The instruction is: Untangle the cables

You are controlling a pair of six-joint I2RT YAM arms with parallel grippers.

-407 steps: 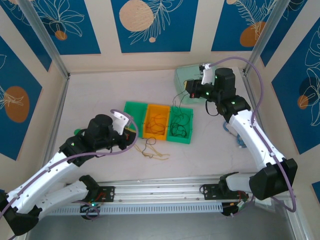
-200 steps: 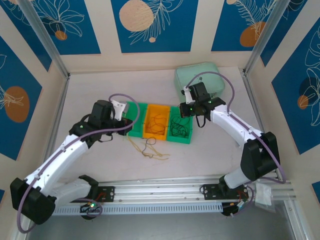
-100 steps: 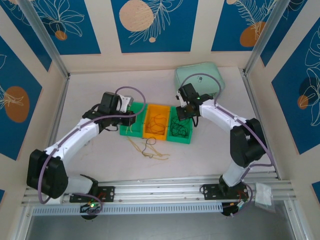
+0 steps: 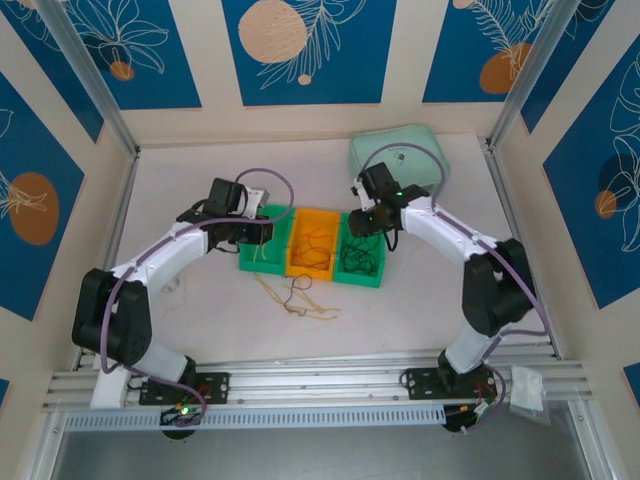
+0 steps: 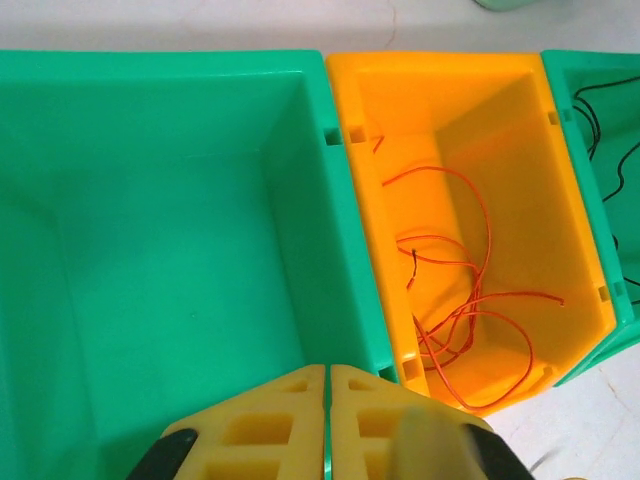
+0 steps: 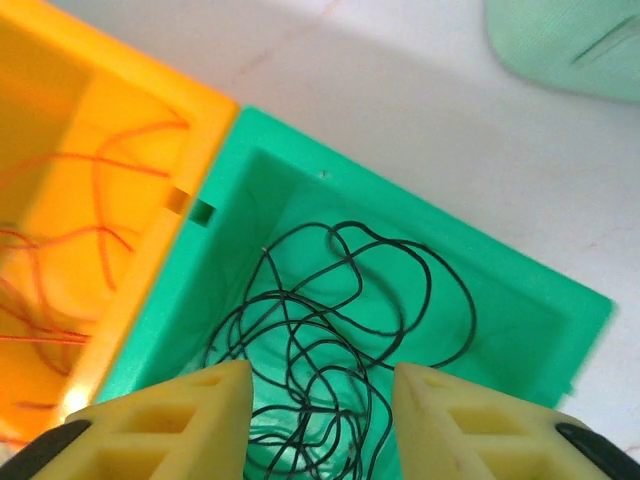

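1. yellow fingers of the right gripper [image 6: 322,385] stand apart, holding nothing. directly below them, black cables [image 6: 310,335] lie in loose overlapping loops inside the right green bin [image 6: 530,310].
2. it would be best to lift straight up, so no loop snags a fingertip.
3. the left gripper [image 5: 327,385] is pressed closed on a pale yellow cable, above the left green bin [image 5: 150,200]. to its right, thin orange cables [image 5: 455,325] curl in the orange bin [image 5: 570,200].
4. from above, on the arm-base side of the left gripper, pale yellow cables [image 4: 315,312] and a dark strand lie tangled on the table [image 4: 450,320].
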